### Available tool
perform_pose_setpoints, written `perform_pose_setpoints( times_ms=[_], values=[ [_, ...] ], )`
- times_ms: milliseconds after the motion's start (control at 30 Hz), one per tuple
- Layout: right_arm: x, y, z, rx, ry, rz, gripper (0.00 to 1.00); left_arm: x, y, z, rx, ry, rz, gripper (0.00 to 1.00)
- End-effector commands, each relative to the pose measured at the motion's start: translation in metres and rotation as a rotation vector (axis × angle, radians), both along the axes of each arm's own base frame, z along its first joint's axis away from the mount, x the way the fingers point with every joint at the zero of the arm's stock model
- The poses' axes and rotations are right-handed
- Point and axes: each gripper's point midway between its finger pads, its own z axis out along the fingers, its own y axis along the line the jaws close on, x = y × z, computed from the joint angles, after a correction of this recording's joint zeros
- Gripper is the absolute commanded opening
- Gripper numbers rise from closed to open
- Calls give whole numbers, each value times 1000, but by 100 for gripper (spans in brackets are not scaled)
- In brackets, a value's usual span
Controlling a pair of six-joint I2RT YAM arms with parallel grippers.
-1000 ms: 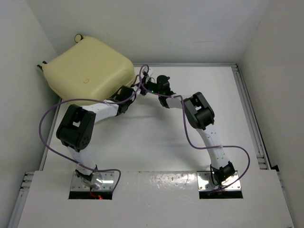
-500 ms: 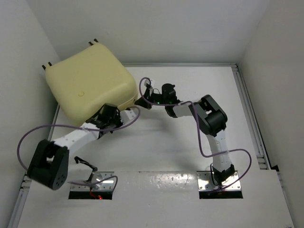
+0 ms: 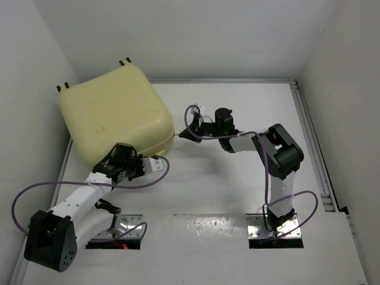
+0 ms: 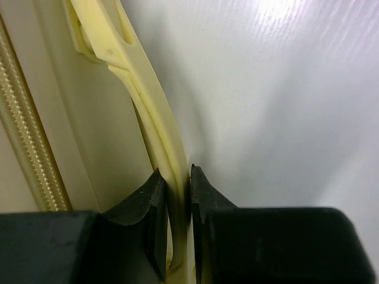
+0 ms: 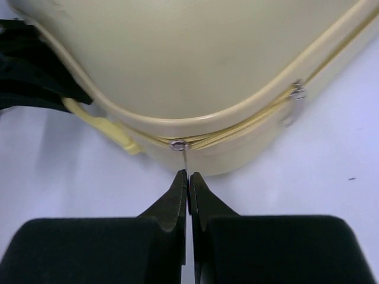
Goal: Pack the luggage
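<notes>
Right end effector (image 5: pixel 188 177) is pinched shut on the zipper pull (image 5: pixel 185 157), prob. to run the zip, while left end effector (image 4: pixel 176 183) clamps the side handle (image 4: pixel 145 106) as anchor; luggage (image 3: pixel 113 116) sits far-left on table (image 3: pixel 237 190).

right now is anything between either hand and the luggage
Nothing visible does. The left hand is clamped on the pale yellow handle of the luggage, and the right hand pinches the zipper pull at the shell's rounded corner. Both hands are in direct contact.
</notes>
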Motion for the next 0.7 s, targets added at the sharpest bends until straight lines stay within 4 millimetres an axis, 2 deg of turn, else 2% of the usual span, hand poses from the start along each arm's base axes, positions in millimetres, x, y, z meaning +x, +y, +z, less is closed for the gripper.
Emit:
perform_pose_setpoints(
  times_ms=[0,33,67,100,133,167,200,233,267,300,333,367,400,433,467,500,567,633,667],
  values=[
    [80,-34,-5,-57,-141,-217,0,3,20,-5,108,-4,-71,0],
    [95,-36,-6,-57,-147,-243,0,5,20,-5,106,-9,-83,0],
    [108,-34,4,-46,-175,-263,0,5,24,-5,106,-8,-70,0],
    [115,-33,-6,-69,-193,-266,0,5,25,-8,106,1,-76,0],
    [131,-31,9,-53,-232,-288,0,4,25,-11,108,13,-76,0],
    [140,-33,-1,-69,-228,-322,0,7,22,-7,102,0,-89,0],
    [144,-33,0,-67,-231,-331,0,7,23,-9,96,13,-86,0],
    [156,-31,14,-44,-256,-344,0,9,23,-8,102,9,-95,0],
    [162,-32,3,-54,-244,-368,0,9,21,-7,104,3,-116,0],
    [166,-31,6,-49,-249,-381,0,9,21,-7,104,3,-116,0],
    [178,-28,20,-27,-279,-404,0,9,22,-10,113,9,-129,0],
    [183,-28,6,-41,-264,-423,0,10,20,-12,104,13,-135,0],
    [186,-24,5,-26,-227,-443,0,10,20,-12,104,13,-135,0],
    [196,-19,21,-9,-275,-450,0,12,19,-11,104,16,-135,0],
    [202,-12,14,-6,-265,-468,0,14,17,-11,96,23,-141,0],
    [204,-13,3,-19,-250,-490,0,14,17,-11,96,23,-141,0],
    [220,-7,0,-6,-239,-526,0,17,15,-10,88,19,-146,0],
    [220,14,3,13,-215,-512,0,22,13,-10,70,23,-118,0],
    [228,5,6,16,-212,-538,0,33,9,-1,52,-5,-104,0]
  ],
)
